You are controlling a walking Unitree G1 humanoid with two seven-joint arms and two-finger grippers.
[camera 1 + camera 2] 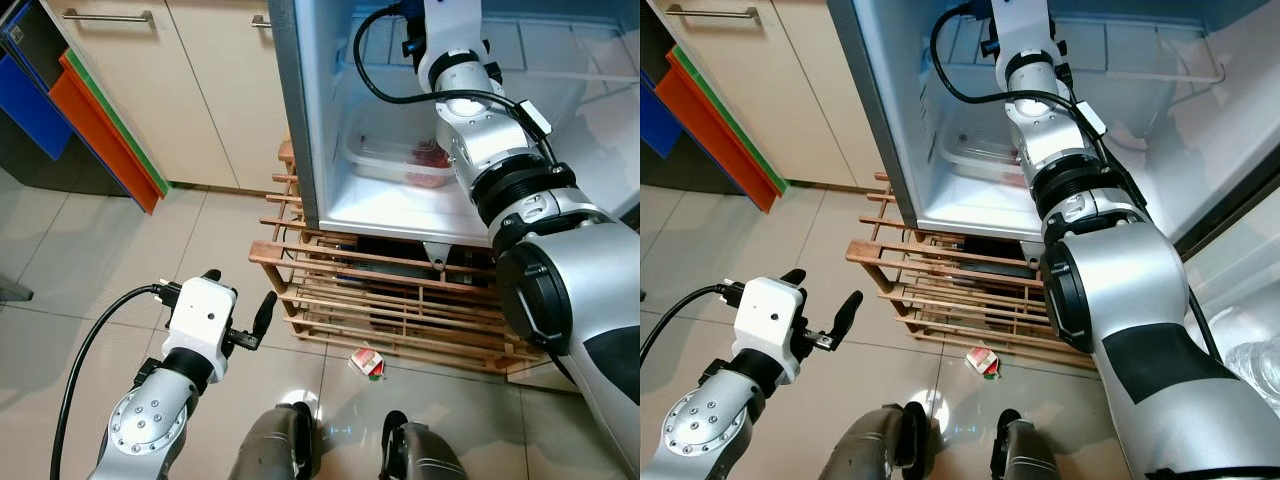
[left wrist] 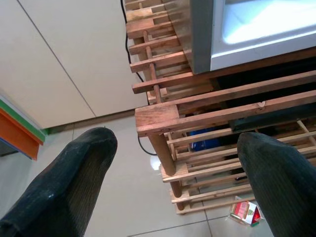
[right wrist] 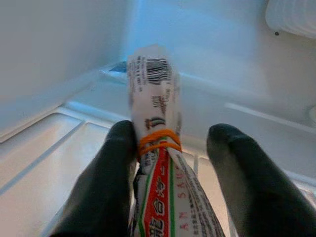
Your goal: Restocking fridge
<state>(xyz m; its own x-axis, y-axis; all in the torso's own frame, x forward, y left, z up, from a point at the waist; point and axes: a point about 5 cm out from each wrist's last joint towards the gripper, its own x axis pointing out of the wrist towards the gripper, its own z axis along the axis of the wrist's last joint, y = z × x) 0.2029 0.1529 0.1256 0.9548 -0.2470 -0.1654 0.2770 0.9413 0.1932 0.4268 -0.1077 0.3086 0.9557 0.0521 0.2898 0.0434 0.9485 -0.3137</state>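
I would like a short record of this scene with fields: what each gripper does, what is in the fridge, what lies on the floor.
right gripper: inside the fridge, packet with an orange rubber band between its fingers
left gripper: open, high over the tiled floor, holding nothing
fridge contents: clear container with something red inside
under fridge: wooden rack
floor: small red-and-white carton beside the rack

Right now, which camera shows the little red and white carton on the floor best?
The left eye view: the carton lies whole on the tiles before the wooden rack. The right eye view shows it similarly, and the left wrist view catches it at the frame's edge.
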